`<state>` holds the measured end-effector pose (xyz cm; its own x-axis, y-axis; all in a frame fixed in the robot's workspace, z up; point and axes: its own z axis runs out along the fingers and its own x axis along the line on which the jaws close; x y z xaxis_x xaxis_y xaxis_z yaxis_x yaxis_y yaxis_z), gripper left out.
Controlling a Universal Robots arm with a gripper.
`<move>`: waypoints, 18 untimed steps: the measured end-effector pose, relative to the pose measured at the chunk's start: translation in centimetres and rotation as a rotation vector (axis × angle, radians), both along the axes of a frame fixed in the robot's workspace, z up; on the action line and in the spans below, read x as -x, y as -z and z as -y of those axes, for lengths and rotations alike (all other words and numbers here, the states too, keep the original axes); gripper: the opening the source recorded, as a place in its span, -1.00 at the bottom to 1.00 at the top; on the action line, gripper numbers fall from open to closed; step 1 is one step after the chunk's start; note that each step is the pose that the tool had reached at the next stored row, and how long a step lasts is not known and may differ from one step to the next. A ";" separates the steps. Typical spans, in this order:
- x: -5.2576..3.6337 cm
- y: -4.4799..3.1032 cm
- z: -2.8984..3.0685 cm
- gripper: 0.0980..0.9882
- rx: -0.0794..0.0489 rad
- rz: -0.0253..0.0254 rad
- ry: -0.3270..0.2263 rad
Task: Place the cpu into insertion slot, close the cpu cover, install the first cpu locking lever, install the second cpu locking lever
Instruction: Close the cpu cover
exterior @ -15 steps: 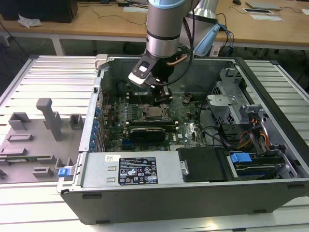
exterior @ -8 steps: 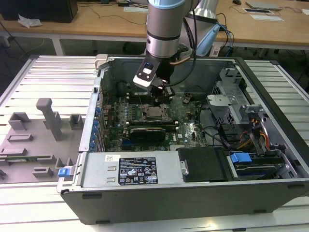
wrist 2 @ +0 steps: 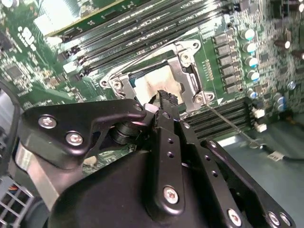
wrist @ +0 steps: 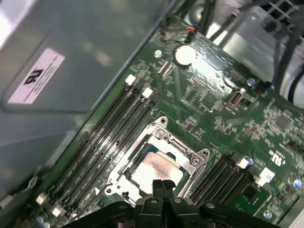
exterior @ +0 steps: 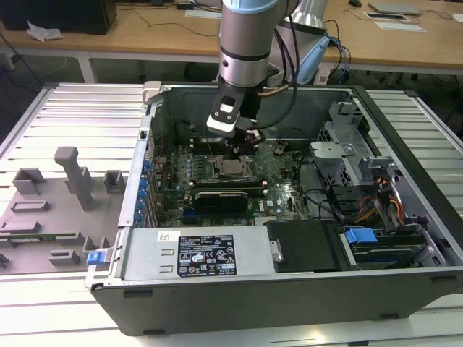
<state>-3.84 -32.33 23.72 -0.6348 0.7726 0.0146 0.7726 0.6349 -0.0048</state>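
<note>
- Got the cpu (wrist: 156, 168) seated in the insertion slot (wrist: 129, 160), mid-motherboard (wrist: 223, 118), with the cpu cover (wrist: 183, 147) down over it.
- Levers?
- Spot one locking lever (wrist 2: 231, 124) sticking out past the cover's corner, apparently unhooked. Find the gripper (wrist: 162, 184) at the cover's edge, jaws together.

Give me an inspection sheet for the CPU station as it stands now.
Surface: slatted metal table carrying the open PC case.
Job's things: cpu sits in the insertion slot; cpu cover appears down around it; a thin lever rod angles away from the socket.
Clutter: grey fixture blocks beside the case, on the exterior view's left.
Grippers: gripper shut, tips just over the cpu.
Cables: bundle inside the case, on the exterior view's right.
Surroundings: wooden desks behind.
</note>
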 end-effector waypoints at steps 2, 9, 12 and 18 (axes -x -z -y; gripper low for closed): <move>0.00 0.02 0.00 -0.98 0.000 -0.0001 -0.071; 0.04 0.04 0.00 -0.98 0.001 0.0000 -0.193; 0.10 0.04 0.00 -0.98 0.001 -0.0001 -0.225; 0.13 0.10 0.00 -0.98 0.000 0.0001 -0.362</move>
